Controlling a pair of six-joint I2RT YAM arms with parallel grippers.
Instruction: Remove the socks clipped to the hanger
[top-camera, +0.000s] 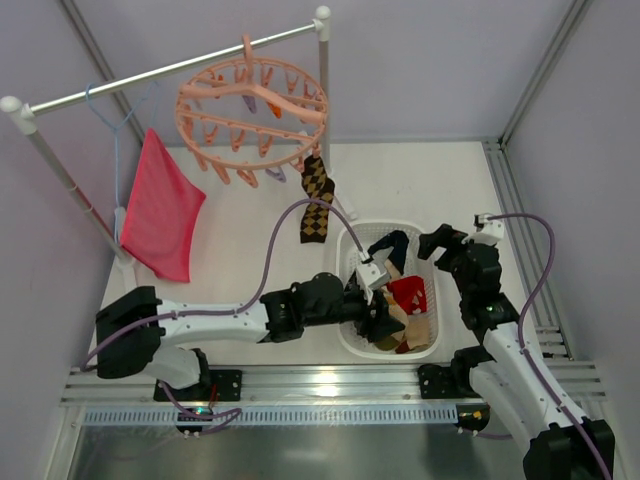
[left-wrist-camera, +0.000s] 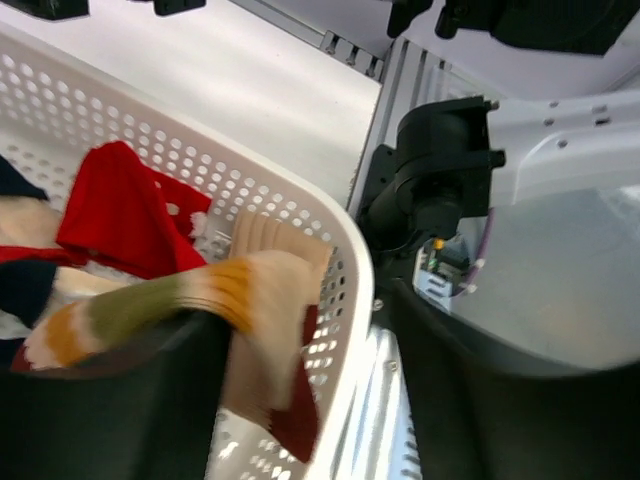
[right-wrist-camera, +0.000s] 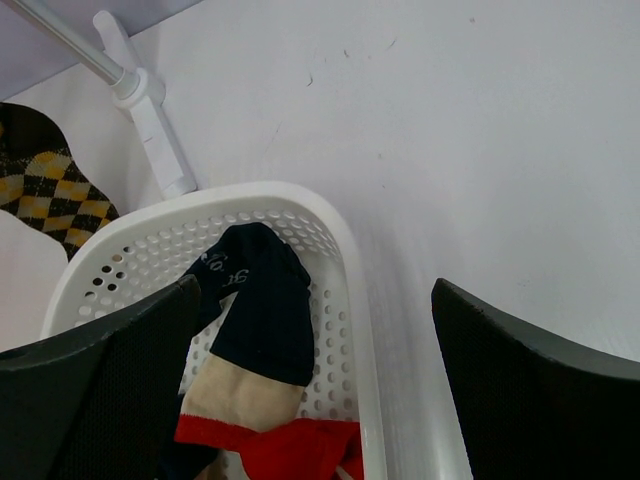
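Nearest your view ran the metal rail (top-camera: 330, 385) along the table's near edge, with both arm bases bolted to it. You had a white table (top-camera: 240, 215) closed in by pale panels (top-camera: 420, 60) at the back and sides. Its middle was bare, so you had open room between the rack and the basket.

Across the far left corner stood the drying rack (top-camera: 170, 70). A pink-red cloth (top-camera: 160, 210) on a light-blue wire hanger (top-camera: 113, 130) hung at its left end. The hanger (top-camera: 252, 105) was hooked over the bar toward its left end. One diamond-patterned sock (top-camera: 317, 200) hung clipped at the ring's near right rim, clear of the table.

Your white perforated basket (top-camera: 400, 224) sat by the near edge, right of centre, between the two arms. It held a navy sock (top-camera: 392, 245) at its far end, a red sock (top-camera: 408, 292) in the middle and a striped sock (left-wrist-camera: 180, 295) at the near end.

Your left gripper (top-camera: 380, 310) was above the basket. Its fingers were partly apart, and the striped sock lay across one finger (left-wrist-camera: 100, 400) rather than pinched between them.

Your right gripper (top-camera: 445, 245) hovered above the basket's far right corner, fingers wide apart, holding and touching nothing.
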